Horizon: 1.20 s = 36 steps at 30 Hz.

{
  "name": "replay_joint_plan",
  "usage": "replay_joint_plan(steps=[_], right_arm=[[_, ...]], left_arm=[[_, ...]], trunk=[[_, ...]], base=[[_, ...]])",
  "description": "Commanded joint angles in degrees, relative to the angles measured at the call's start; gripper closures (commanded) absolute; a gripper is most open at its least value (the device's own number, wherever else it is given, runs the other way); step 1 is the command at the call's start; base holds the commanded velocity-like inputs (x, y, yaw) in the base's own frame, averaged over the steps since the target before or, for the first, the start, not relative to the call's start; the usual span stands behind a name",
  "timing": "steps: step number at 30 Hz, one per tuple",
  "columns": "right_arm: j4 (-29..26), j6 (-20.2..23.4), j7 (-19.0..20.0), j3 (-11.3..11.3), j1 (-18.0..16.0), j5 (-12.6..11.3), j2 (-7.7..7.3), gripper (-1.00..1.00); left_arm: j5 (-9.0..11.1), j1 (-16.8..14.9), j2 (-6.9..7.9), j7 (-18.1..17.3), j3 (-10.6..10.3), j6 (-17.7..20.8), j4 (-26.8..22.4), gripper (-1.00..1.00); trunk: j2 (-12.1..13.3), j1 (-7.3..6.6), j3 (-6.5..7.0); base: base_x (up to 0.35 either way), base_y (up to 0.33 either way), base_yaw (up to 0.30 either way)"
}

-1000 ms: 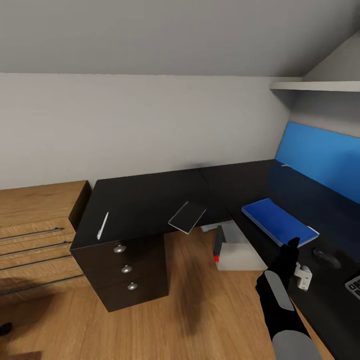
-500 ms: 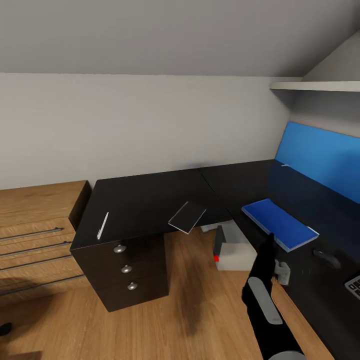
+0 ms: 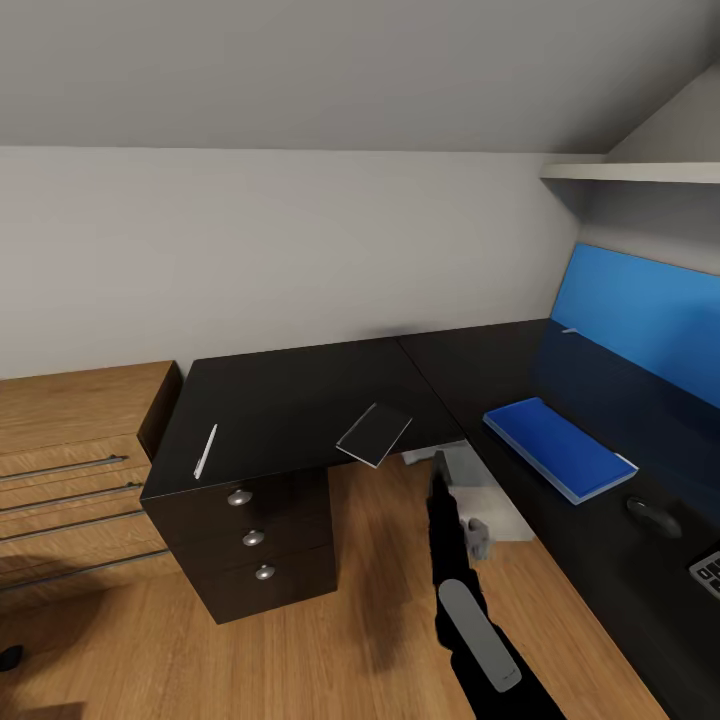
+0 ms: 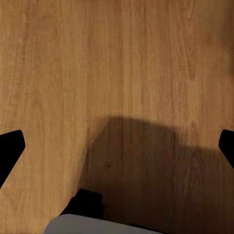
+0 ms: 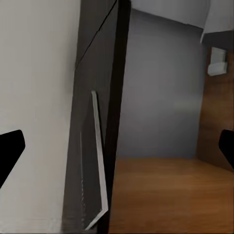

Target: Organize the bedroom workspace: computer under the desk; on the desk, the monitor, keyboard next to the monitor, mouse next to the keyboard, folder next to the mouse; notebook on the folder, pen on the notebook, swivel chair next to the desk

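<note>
Pen [image 3: 205, 451] lies nr desk [image 3: 290, 400] left front edge, not yet stacked. Notebook [image 3: 375, 434] overhangs front edge by inner corner, could tip. Computer [image 3: 480, 490] on floor under desk: done. Right gripper [image 3: 437, 468] raised in front of it, aimed at notebook; its wrist cam shows tips wide apart, holding nothing. Left gripper [image 4: 117, 146] open over bare floor. Folder [image 3: 560, 447] on desk's right wing, mouse [image 3: 652, 516] close by, keyboard [image 3: 708, 572] corner at frame edge. Left: notebook, pen, chair. Floor in front gives room.

The head view looks down over the desk [image 3: 300, 400] corner. The left wrist view faces the wooden floor [image 4: 117, 73] closely. The right wrist view sights along the desk's edge.
</note>
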Motion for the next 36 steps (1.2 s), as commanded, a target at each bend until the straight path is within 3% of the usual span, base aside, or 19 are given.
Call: replay_joint_plan(steps=[1, 3, 8, 9, 17, 27, 31, 36], right_arm=[[-0.01, 1.26, -0.80, 0.32, -0.03, -0.17, -0.01, -1.00], [0.77, 9.33, -2.64, 0.65, -0.01, -0.22, 0.04, -1.00], [3.40, 21.19, -3.39, 0.50, -0.06, -0.33, 0.18, -1.00], [3.55, 21.90, -3.37, 0.49, -0.07, -0.40, 0.19, -1.00], [4.08, 24.35, -3.18, 0.10, -0.08, -3.46, 0.25, -1.00], [3.80, 23.33, -2.55, -1.54, -0.08, -11.18, 0.20, -1.00], [3.68, 23.14, 0.78, -1.56, -0.03, -11.82, -0.03, -1.00], [5.31, 24.76, 2.34, -0.19, 0.62, -10.21, -1.65, -1.00]], left_arm=[[0.54, -0.03, 0.01, 0.17, -0.17, -0.25, 0.02, -1.00], [0.51, -0.03, 0.01, 0.17, -0.17, -0.26, 0.02, -1.00], [0.50, -0.03, 0.01, 0.17, -0.17, -0.26, 0.02, -1.00], [0.51, -0.03, 0.01, 0.17, -0.17, -0.26, 0.02, -1.00], [0.50, -0.03, 0.01, 0.17, -0.17, -0.26, 0.02, -1.00], [0.46, -0.03, 0.01, 0.17, -0.17, -0.26, 0.02, -1.00], [0.46, -0.03, 0.01, 0.17, -0.17, -0.26, 0.02, -1.00], [0.54, 0.02, -0.43, 0.30, -1.12, -1.87, -0.58, -1.00]], trunk=[[-0.02, -0.01, -0.05], [-0.02, -0.01, -0.05], [-0.02, -0.01, -0.05], [-0.02, -0.01, -0.05], [-0.02, -0.01, -0.05], [-0.02, -0.01, -0.05], [-0.02, -0.01, -0.05], [-0.02, -0.01, -0.05]], base=[[0.000, 0.000, 0.000], [0.000, 0.000, 0.000], [0.000, 0.000, 0.000], [0.000, 0.000, 0.000], [0.000, 0.000, 0.000], [0.000, 0.000, 0.000], [0.000, 0.000, 0.000], [0.000, 0.000, 0.000]])
